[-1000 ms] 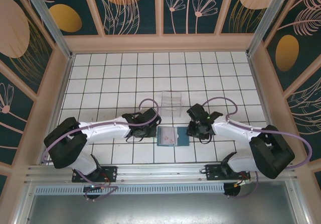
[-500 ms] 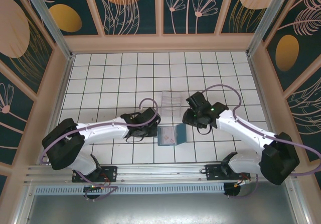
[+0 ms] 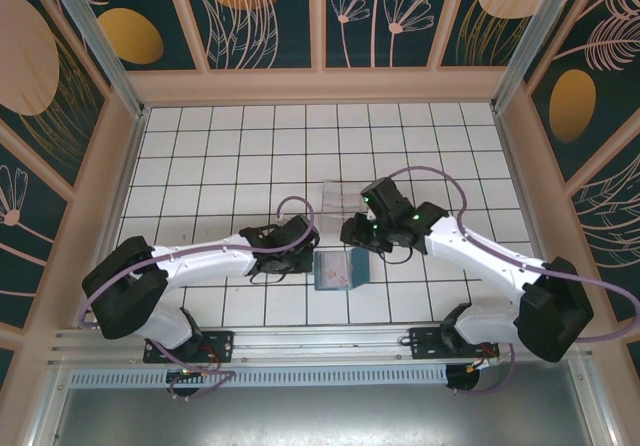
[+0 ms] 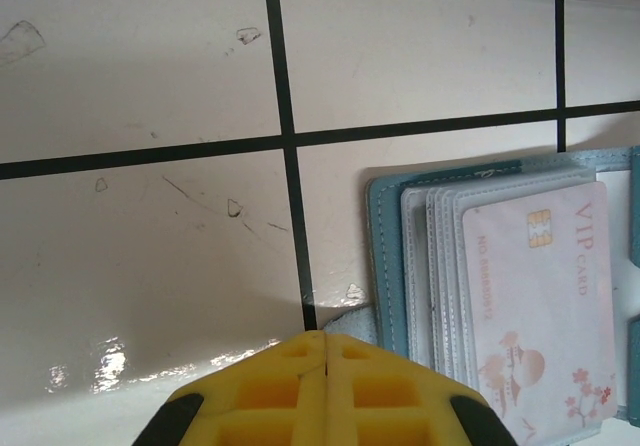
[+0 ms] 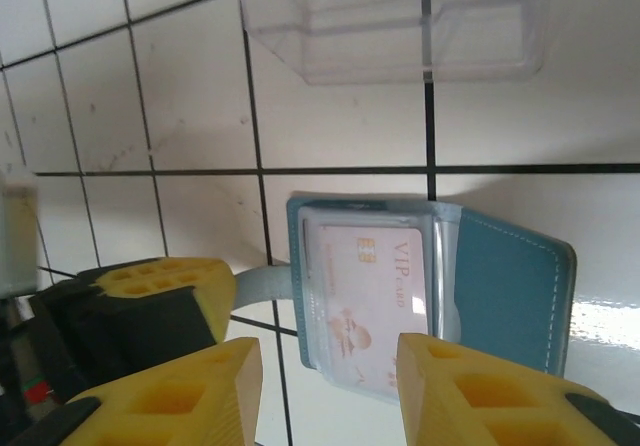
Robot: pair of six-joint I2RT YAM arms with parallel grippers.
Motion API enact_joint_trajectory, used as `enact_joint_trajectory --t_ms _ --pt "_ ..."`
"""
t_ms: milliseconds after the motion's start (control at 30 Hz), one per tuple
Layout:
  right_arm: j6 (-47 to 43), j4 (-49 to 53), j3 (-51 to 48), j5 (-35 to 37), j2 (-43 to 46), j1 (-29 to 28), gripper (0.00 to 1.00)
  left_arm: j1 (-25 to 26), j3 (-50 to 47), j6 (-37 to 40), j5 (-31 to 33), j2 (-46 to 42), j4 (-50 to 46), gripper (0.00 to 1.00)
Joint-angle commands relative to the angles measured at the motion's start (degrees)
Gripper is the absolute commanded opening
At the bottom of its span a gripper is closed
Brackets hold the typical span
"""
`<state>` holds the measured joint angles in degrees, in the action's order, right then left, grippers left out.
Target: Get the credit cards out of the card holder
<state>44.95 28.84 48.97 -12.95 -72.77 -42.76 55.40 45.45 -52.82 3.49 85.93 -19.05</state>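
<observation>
The card holder (image 3: 338, 271) lies on the white tiled table (image 3: 220, 146), near its front edge, between the two arms. It is a small teal-blue wallet with pale stitching along its border, and it is open. Its left half lies flat, showing a stack of clear sleeves. Its right flap (image 5: 510, 286) stands tilted up, with the teal inner side facing the right wrist camera. In the top sleeve sits a pale credit card (image 4: 545, 306) with a gold chip, the words "VIP CARD" and pink flower prints.

A small grey strap tab (image 5: 262, 284) runs from the holder's left edge to the tips of the left pincer (image 4: 325, 366). That pincer is closed, its yellow fingers pressed together. Whether it pinches the tab cannot be told.

The right pincer (image 5: 330, 391) hangs just above the holder's far right corner. Its fingers stand partly apart and hold nothing.

A clear plastic tray (image 3: 345, 198) stands just beyond the holder, apart from it. The sleeve lies over the card's face, and the raised flap stands just beside its right edge.
</observation>
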Motion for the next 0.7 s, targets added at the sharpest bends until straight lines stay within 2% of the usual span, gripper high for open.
enact_joint_trajectory --t_ms 0,167,600,667 --pt "-0.03 -1.93 -2.95 -2.40 -2.59 -0.30 0.40 -0.40 -1.05 -0.03 0.18 -1.22 0.94 0.00" --pt "-0.40 -4.06 -6.87 -1.39 -4.24 -0.12 0.38 -0.40 -0.98 0.20 0.97 -0.99 0.78 0.00" --pt "-0.79 -10.80 -15.38 -1.22 -9.68 0.29 0.21 -0.44 -1.52 -0.76 3.42 -0.71 -1.04 0.00" --pt "-0.84 -11.51 -16.02 -1.24 -10.38 0.16 0.17 -0.47 -0.98 -1.39 4.43 -1.30 -2.05 0.09"
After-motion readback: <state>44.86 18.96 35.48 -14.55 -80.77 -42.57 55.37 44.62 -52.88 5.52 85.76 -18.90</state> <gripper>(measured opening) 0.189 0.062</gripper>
